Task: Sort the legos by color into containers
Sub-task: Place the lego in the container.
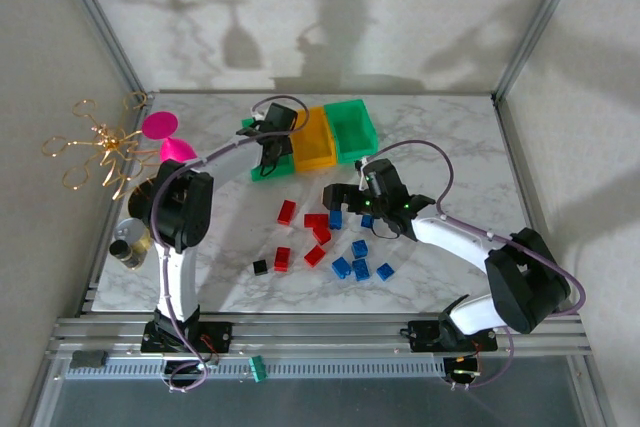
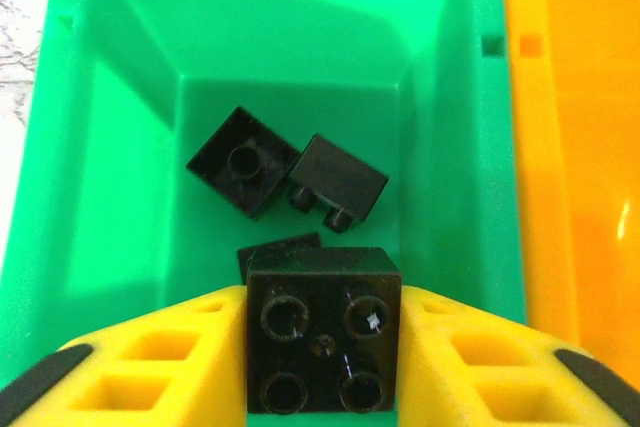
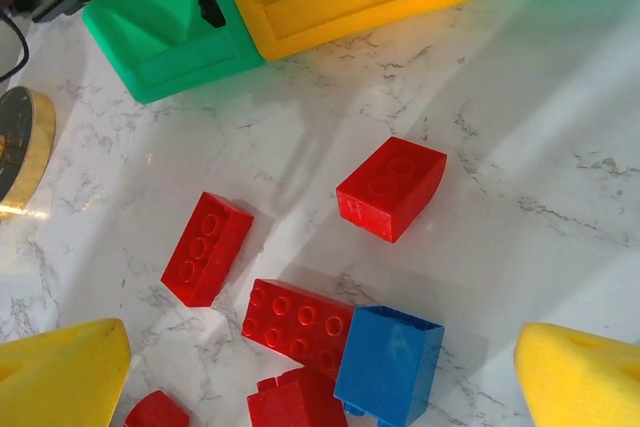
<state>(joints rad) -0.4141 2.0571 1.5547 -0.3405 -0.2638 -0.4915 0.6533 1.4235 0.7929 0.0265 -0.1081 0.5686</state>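
Left gripper (image 2: 322,357) pinches a black brick (image 2: 322,317) by its flat sides over the left green bin (image 2: 120,147) (other black ones inside); probably light, stiff, slick. Right gripper (image 3: 322,377) hangs spread wide above a blue brick (image 3: 388,362) on the desk (image 3: 500,147)

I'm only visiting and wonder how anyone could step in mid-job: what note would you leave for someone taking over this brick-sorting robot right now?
Left gripper: shut on a black brick, held over the left green bin.
Right gripper: open, low over loose bricks on the table.
Done: three black bricks lie in the left green bin, one partly hidden.
Left: drop the held brick, then fetch the lone black brick. Several red bricks and blue bricks are unsorted.
The orange bin and right green bin look empty where visible.
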